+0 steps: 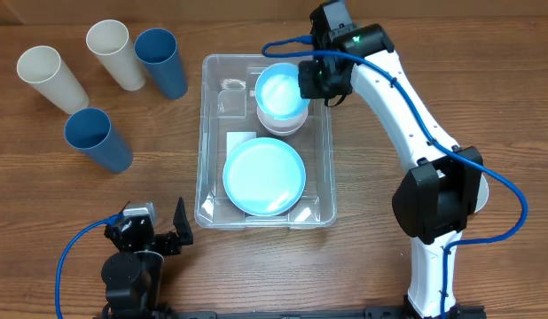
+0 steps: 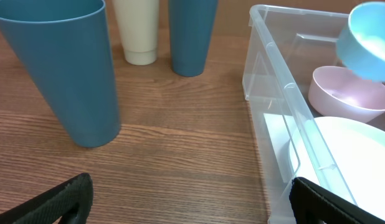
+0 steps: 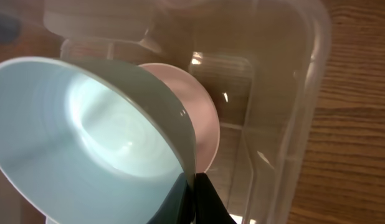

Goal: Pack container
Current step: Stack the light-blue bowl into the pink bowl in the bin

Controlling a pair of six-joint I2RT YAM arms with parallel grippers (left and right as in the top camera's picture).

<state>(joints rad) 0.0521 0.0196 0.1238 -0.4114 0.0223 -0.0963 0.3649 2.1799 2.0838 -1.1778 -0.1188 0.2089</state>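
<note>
The clear plastic container (image 1: 206, 168) stands mid-table with a white label on its base. Inside lie a light blue plate (image 1: 263, 175) at the near end and a pink bowl (image 1: 283, 122) at the far end. My right gripper (image 1: 311, 78) is shut on the rim of a light blue bowl (image 1: 278, 89) and holds it just above the pink bowl (image 3: 202, 118); the bowl fills the right wrist view (image 3: 86, 130). My left gripper (image 1: 159, 232) is open and empty above the table near the container's front left corner (image 2: 267, 93).
Two cream cups (image 1: 52, 77) (image 1: 115, 53) and two blue cups (image 1: 161, 60) (image 1: 97, 138) stand on the wood table left of the container. The nearer blue cup (image 2: 61, 68) stands close ahead of the left gripper.
</note>
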